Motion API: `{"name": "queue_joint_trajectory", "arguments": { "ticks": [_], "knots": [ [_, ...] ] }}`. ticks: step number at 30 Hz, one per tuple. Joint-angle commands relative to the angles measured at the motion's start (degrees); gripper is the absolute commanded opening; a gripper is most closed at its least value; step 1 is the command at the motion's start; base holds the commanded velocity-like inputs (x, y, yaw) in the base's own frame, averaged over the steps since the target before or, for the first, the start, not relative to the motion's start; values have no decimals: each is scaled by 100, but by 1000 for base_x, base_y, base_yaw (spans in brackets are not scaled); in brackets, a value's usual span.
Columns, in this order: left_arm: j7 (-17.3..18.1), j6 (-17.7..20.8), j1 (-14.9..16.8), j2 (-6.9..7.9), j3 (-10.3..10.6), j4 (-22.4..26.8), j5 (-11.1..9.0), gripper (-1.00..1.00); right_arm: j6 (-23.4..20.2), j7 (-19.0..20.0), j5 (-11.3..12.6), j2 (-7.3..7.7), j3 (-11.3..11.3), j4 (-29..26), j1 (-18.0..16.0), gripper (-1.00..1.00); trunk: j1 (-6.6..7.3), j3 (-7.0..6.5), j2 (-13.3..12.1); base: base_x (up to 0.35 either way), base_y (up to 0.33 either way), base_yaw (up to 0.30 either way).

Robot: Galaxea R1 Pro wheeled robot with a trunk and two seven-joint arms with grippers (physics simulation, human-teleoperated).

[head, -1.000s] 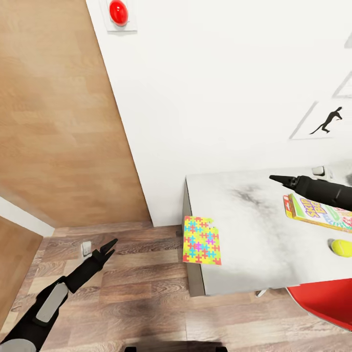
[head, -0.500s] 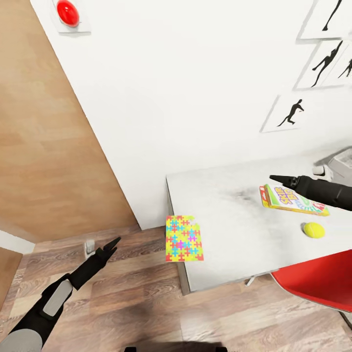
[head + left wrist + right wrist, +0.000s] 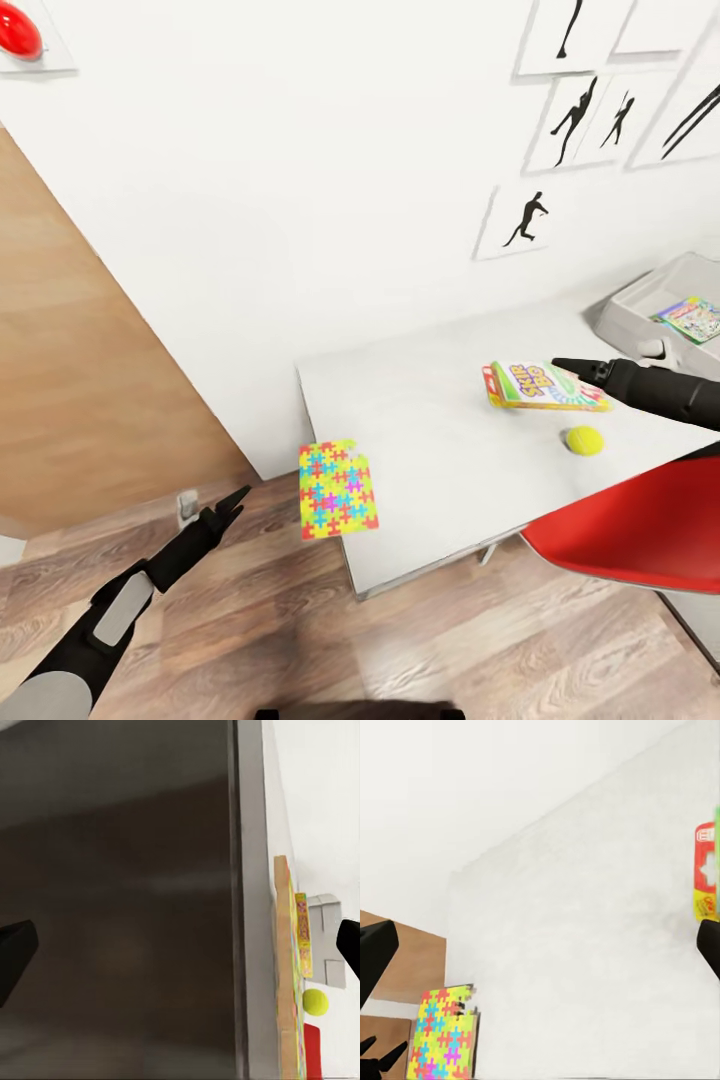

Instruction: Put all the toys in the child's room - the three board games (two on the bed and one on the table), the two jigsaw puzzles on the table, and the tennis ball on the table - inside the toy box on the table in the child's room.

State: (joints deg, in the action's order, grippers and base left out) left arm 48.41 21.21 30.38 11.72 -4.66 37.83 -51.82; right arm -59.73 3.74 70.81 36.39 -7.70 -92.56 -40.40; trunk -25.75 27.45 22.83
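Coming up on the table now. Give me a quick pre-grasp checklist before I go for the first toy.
1. Both tools empty: ok. Left tool hangs over the floor, right tool over the table; neither holds anything.
2. Tools open: cannot tell in the head view; the wrist views suggest fingers apart.
3. Puzzle stable: not ok, it overhangs the table's left corner.
4. Skip-Bo box reachable: ok, flat just beside the right tool.
5. Ball at rest: ok, near the table's front edge by the red chair.
6. Toy box has room: cannot tell; partly cut off, one printed box already inside.
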Motion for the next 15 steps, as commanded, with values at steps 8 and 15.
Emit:
{"name": "queue_joint_trajectory", "arguments": {
  "ticks": [8,15],
  "knots": [
    [16,50,3,-48,8,-2,-46,100,-27,39,-40,0,-3,1,-8,100,-3,8,9,0,0,-110],
    [18,50,7,-88,59,-3,-47,100,-27,38,-46,-6,-4,1,-7,100,-3,8,9,0,0,-49]
  ]
}}
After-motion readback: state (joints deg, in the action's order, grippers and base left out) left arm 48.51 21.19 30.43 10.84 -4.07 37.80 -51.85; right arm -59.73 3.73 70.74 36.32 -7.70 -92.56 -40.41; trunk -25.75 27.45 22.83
